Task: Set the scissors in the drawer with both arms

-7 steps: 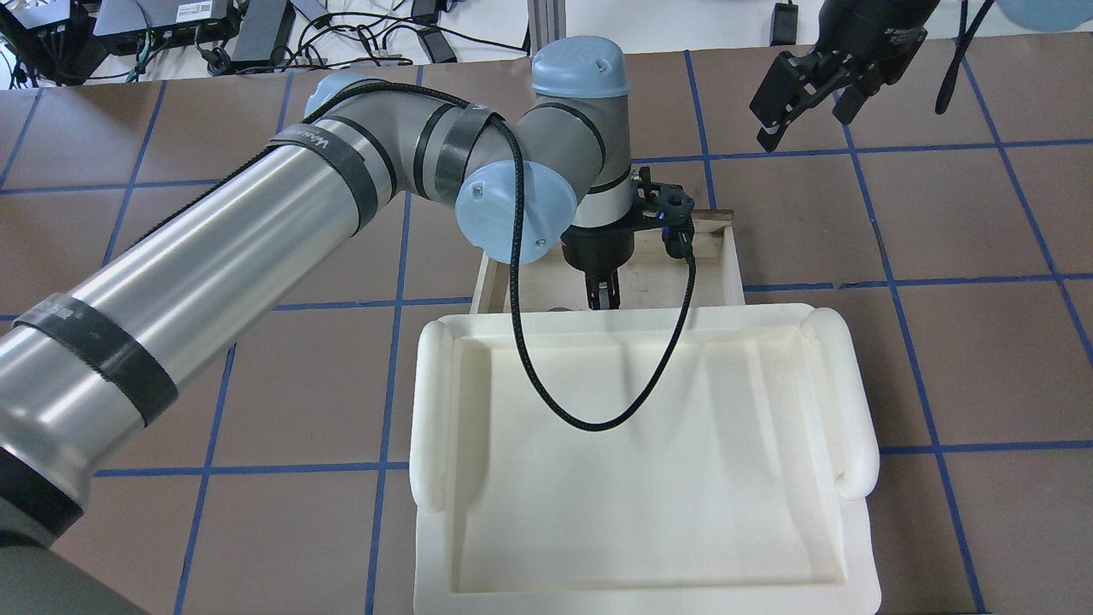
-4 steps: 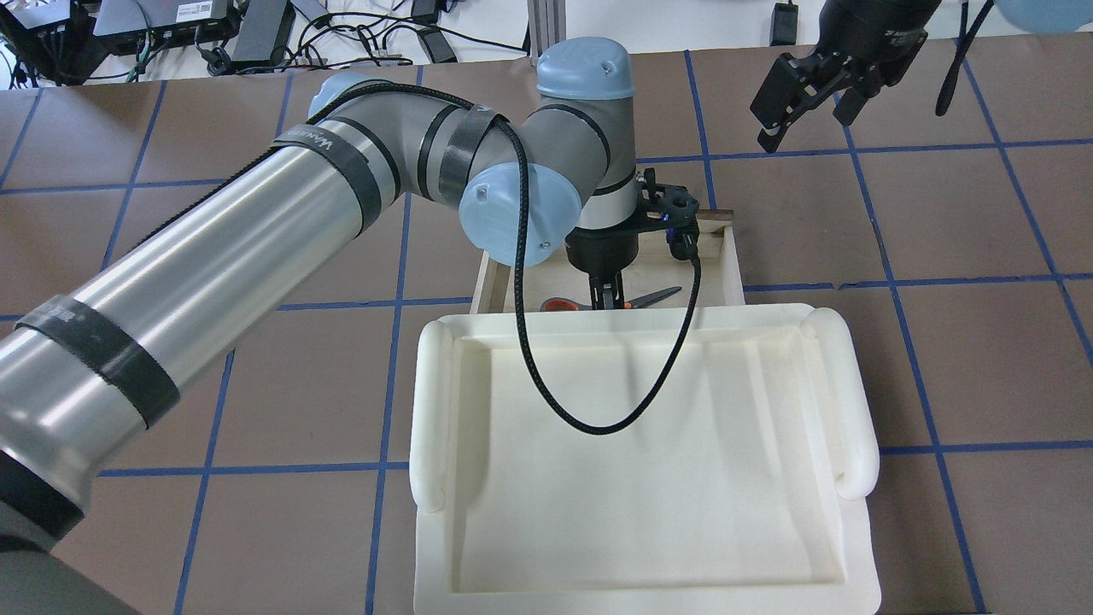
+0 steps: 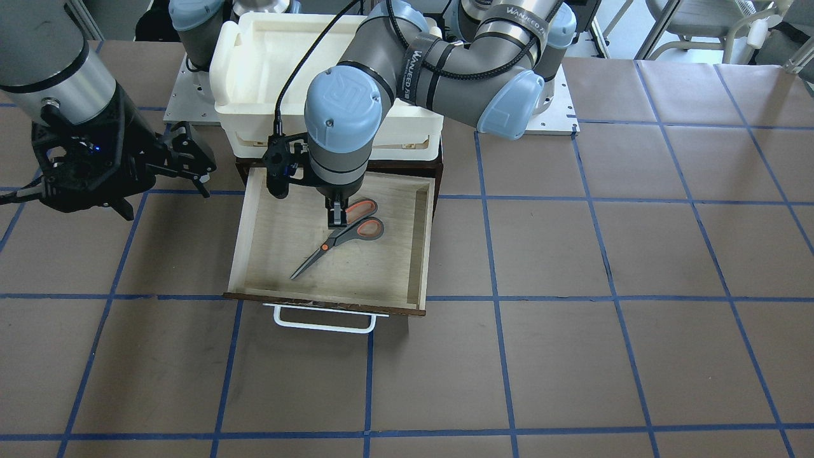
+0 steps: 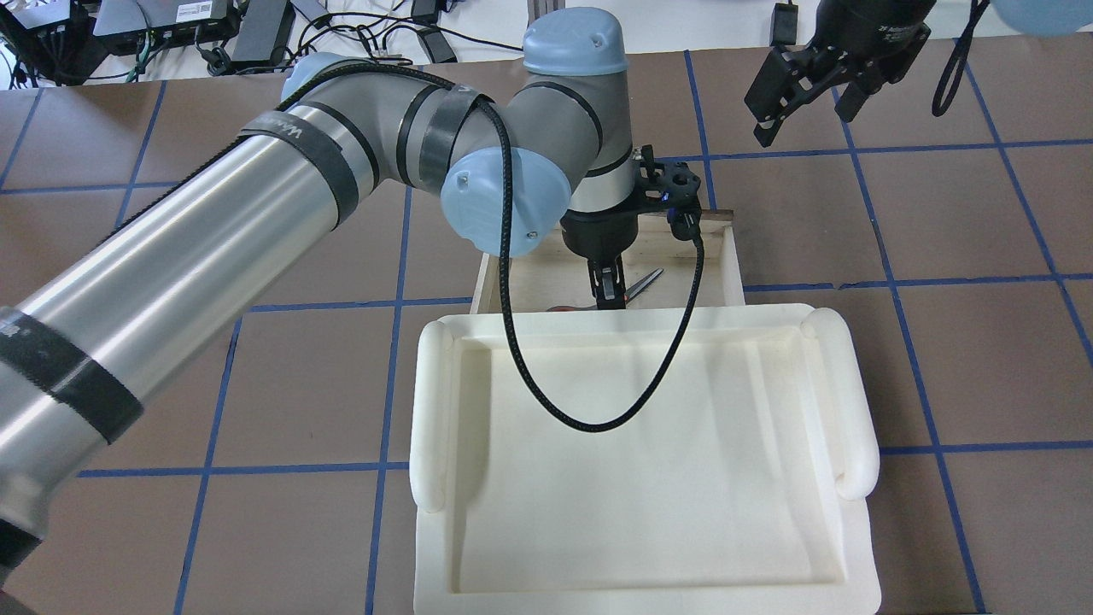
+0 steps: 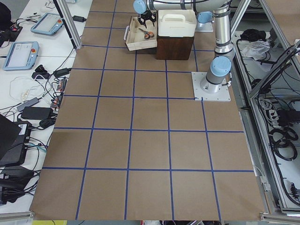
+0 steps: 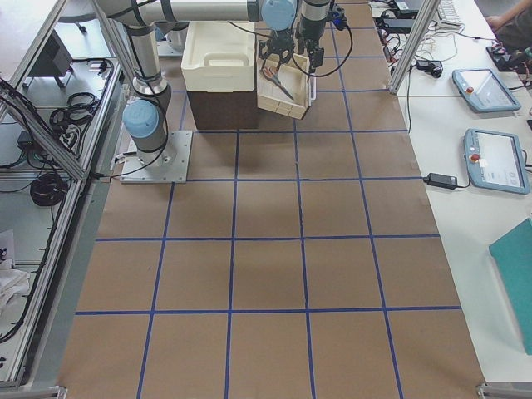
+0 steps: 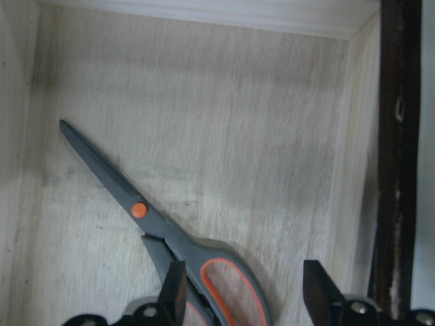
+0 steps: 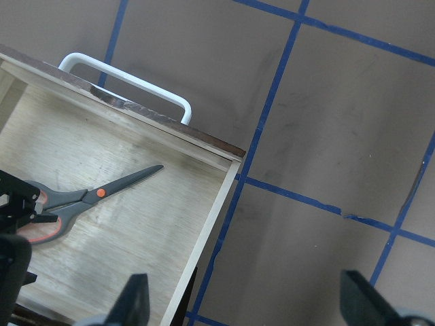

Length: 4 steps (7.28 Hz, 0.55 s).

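The scissors [image 3: 340,236] lie flat on the pale floor of the open drawer [image 3: 425,248], blades pointing toward its white bar handle [image 3: 321,326]. My left gripper [image 3: 335,216] hangs just above the orange-lined handle loops. In the left wrist view the scissors [image 7: 139,210] rest on the wood and the gripper [image 7: 245,293] is open with a loop between its fingers. My right gripper [image 3: 200,159] is open and empty, hovering over the table beside the drawer. In its wrist view the scissors [image 8: 98,193] and the drawer wall [image 8: 211,224] show below it.
A white plastic tray [image 4: 858,401] sits on top of the dark brown cabinet [image 3: 439,159] behind the drawer and hides most of the drawer from overhead. The left wrist's black cable [image 4: 589,423] loops over the tray. The brown table has blue grid lines.
The scissors came into view under my left gripper, and their blades then swung toward the drawer's far side. My left arm's elbow shifted a little. The right gripper barely moved.
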Tool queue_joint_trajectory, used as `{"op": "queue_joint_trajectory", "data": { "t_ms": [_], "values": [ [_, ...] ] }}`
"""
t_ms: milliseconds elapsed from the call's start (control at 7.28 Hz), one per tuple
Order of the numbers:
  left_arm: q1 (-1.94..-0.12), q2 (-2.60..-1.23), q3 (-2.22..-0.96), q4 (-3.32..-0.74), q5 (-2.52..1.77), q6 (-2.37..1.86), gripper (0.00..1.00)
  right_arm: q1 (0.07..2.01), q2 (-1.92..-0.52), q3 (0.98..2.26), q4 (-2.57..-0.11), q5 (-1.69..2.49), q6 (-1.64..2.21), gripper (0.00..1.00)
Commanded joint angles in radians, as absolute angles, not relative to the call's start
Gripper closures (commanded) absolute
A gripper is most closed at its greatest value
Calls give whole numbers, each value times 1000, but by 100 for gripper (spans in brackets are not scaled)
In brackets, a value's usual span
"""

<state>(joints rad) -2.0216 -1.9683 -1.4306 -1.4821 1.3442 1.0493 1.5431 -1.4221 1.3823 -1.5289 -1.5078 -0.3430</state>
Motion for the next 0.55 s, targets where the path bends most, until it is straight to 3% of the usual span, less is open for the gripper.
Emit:
{"op": "queue_joint_trajectory", "data": {
  "t_ms": [0, 412],
  "values": [
    [-1950, -1910, -1414, -1483, 1339, 944, 33, 1600, -1422, 1378, -1532, -1598, -267, 0],
    [-1813, -1772, -1410, -1573, 1351, 931, 26, 1601, -1448, 1373, -1543, -1586, -262, 0]
  ]
}}
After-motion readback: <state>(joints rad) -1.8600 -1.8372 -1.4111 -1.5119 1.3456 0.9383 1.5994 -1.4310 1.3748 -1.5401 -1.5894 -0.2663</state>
